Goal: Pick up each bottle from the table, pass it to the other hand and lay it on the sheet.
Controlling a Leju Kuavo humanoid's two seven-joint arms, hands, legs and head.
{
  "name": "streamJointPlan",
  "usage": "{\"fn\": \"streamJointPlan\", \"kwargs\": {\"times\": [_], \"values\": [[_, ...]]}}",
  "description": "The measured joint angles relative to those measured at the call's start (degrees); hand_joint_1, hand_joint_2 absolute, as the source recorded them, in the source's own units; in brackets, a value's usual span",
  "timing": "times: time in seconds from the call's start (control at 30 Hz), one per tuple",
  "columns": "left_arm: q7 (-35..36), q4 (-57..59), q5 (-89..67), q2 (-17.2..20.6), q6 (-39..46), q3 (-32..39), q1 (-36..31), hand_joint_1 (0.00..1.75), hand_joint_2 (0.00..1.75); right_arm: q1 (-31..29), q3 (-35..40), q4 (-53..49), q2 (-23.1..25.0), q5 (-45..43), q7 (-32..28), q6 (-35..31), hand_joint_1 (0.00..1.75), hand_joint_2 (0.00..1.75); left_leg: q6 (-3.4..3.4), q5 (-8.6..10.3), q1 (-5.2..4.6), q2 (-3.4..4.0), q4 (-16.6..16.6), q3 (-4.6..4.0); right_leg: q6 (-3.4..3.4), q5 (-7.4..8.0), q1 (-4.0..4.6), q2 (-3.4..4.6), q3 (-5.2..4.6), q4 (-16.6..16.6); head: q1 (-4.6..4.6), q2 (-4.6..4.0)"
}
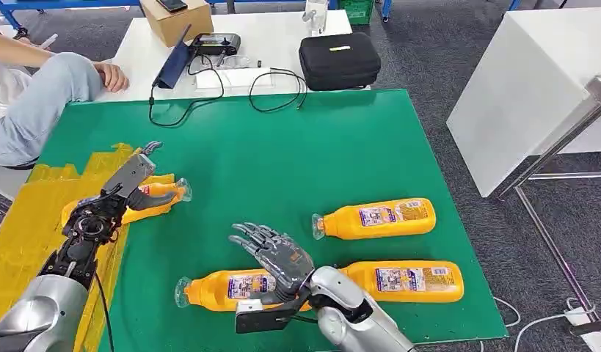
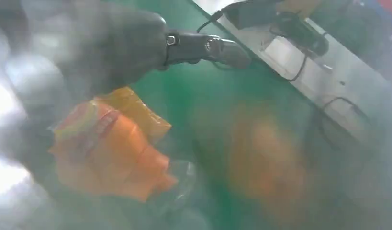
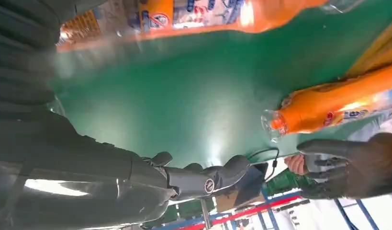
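Observation:
An orange bottle [image 1: 161, 193] with a clear cap lies on the edge of the yellow sheet [image 1: 33, 220] at the table's left. My left hand [image 1: 128, 183] is over its body with fingers stretched straight; in the left wrist view the bottle [image 2: 107, 153] sits blurred by the palm. From the right wrist view that bottle [image 3: 328, 105] and the left hand [image 3: 352, 165] appear side by side. My right hand [image 1: 275, 253] hovers open, fingers spread, just above a second bottle [image 1: 224, 287] near the front edge. Two more bottles [image 1: 378, 218] [image 1: 411, 281] lie at the front right.
The green table [image 1: 282, 147] has cables [image 1: 209, 88] trailing onto its far edge. Behind it a white table holds a black case [image 1: 339, 60], a cardboard box [image 1: 176, 18] and devices. A person [image 1: 40, 95] sits at the far left. Another white table [image 1: 532, 81] stands on the right.

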Motion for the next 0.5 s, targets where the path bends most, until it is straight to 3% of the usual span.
{"fn": "streamJointPlan", "kwargs": {"times": [0.23,0.5], "values": [[-0.85,-0.02,4.81,0.0,-1.22,-0.02,0.51,0.0,1.75,-1.11,2.6,2.32,-0.55,1.05,-0.55,1.75,0.0,1.75,0.0,0.0,0.0,0.0,0.0,0.0,0.0,0.0,0.0,0.0,0.0,0.0,-0.02,0.0],[3.39,0.33,11.3,0.22,0.28,-0.02,2.12,0.0,1.75,-3.13,7.13,6.54,-0.57,1.6,2.47,4.31,0.0,1.75,0.0,0.0,0.0,0.0,-0.01,0.0,0.0,0.0,0.0,0.0,0.0,0.0,-0.02,0.0]]}}
